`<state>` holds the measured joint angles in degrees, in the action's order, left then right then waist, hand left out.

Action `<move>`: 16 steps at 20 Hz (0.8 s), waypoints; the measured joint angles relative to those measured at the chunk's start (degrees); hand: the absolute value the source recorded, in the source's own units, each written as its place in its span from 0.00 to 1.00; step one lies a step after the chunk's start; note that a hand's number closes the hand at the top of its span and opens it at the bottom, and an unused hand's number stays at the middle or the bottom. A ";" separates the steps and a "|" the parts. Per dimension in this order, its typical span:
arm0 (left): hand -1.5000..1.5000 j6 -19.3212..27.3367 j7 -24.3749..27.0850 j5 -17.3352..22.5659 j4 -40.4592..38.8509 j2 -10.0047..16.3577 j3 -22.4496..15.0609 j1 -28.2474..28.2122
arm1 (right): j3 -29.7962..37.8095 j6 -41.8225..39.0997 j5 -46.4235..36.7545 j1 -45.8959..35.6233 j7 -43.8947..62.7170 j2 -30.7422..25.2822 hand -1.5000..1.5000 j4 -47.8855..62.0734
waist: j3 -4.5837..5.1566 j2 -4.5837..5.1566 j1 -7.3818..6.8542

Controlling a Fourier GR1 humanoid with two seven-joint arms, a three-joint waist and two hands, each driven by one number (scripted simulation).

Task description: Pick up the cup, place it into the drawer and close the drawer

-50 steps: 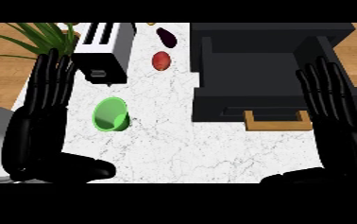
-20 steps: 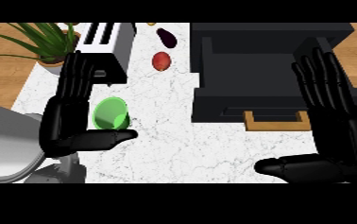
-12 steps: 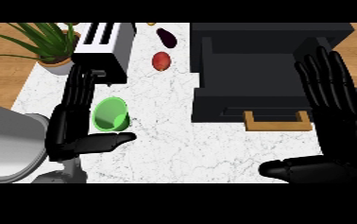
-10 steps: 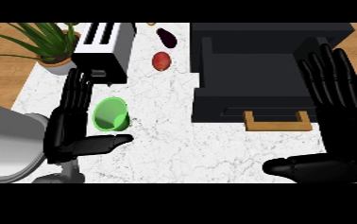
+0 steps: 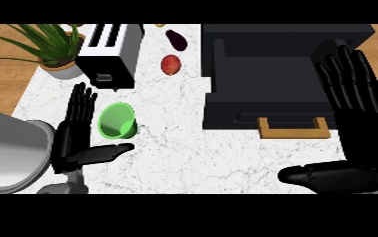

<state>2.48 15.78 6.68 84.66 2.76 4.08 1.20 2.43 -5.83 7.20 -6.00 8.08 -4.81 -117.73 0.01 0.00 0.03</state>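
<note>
Sitting on the tabletop point(image 5: 192, 156): green cup point(image 5: 117, 121).
Left hand point(image 5: 74, 136): just left of the cup, fingers straight, thumb spread below it, seemingly not touching.
Drawer unit point(image 5: 266, 81): well right of the cup.
Right hand point(image 5: 360, 131): farther right, fingers straight, apart.

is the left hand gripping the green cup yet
No, the left hand is open beside the green cup, with its fingers straight and its thumb stretched out below the cup, not curled round it.
</note>
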 measured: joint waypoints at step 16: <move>0.00 -2.22 14.87 0.11 -21.44 0.83 4.29 6.29 | 0.27 -0.12 0.48 -0.63 1.13 0.07 0.00 -0.65 | -0.27 -0.20 -0.01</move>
<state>0.26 30.65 6.79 63.21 3.59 8.37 7.49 2.70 -5.95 7.68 -6.63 9.21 -4.74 -118.37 -0.26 -0.20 0.02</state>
